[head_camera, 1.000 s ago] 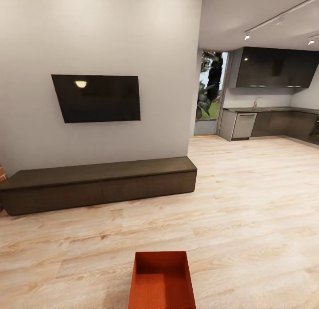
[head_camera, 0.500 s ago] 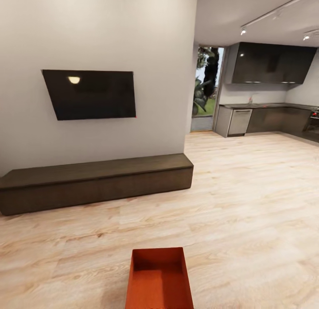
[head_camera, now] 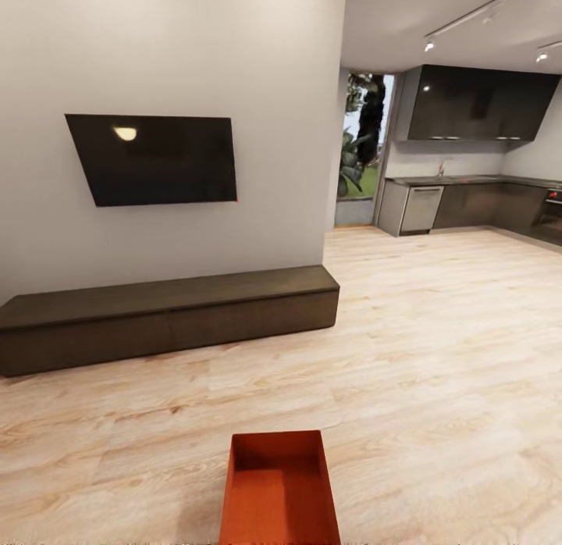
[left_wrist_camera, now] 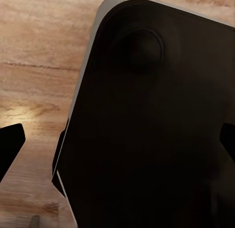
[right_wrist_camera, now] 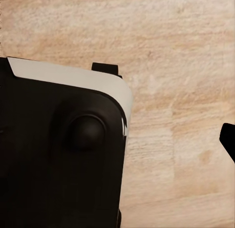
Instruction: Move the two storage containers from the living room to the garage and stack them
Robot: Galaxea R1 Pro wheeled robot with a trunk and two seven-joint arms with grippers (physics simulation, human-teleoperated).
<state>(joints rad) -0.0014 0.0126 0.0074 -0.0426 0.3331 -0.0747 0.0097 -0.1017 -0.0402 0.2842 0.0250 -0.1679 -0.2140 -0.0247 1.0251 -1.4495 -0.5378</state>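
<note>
Head view is giving us the room: one storage container (head_camera: 279,490) is sitting at bottom centre on the wood plank floor (head_camera: 437,373), open top up, long axis running away from the camera toward the dark low cabinet (head_camera: 168,317). Wrist views are showing dark robot housing over planks; we cannot tell whether either pincer is apart or together.

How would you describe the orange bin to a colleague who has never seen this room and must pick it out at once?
Start at the white wall with the black TV and the long dark low cabinet beneath it. Come across the light wood floor toward the head view's bottom edge. There sits the storage container: a rectangular, open-topped, empty bin, the only orange-red thing there.
</note>
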